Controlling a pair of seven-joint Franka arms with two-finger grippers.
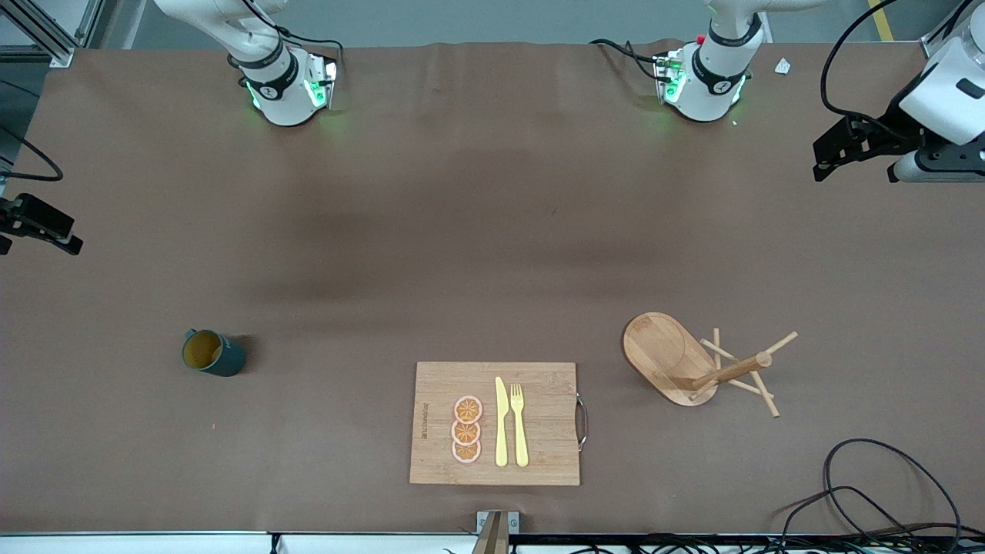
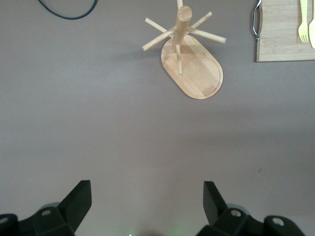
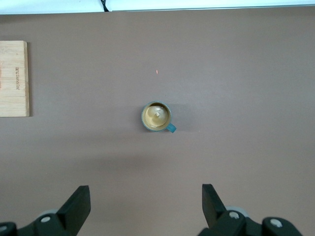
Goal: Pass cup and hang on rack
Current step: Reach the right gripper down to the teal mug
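Cup (image 1: 213,353) stands upright on the table (image 1: 477,231) toward the right arm's end, mouth up, mustard inside showing; its handle sticks out from the wall low in the right wrist view, so a side grasp on the body looks open. Rack (image 1: 696,363) stands toward the left arm's end, oval base flat, post upright, pegs fanning out near the top — free pegs are available for the handle. Board (image 1: 496,423) lies between cup and rack, nearer the front camera, carrying three orange slices (image 1: 466,429), a knife (image 1: 501,422) and a fork (image 1: 519,425); it plays no part in the task. This spacing explains the handover: each item sits in one arm's zone, well apart from the other. Right gripper (image 3: 142,209) hangs high above the table, pointing straight down, with the cup centred in its wrist view; its fingers are spread wide and hold nothing. Left gripper (image 2: 147,204) hangs likewise, high and vertical, looking down at the rack; its fingers are also spread wide and empty. Neither gripper touches anything. Judged from this layout, no step has begun — the first move probably falls to the right arm: descend over the cup and close on it.
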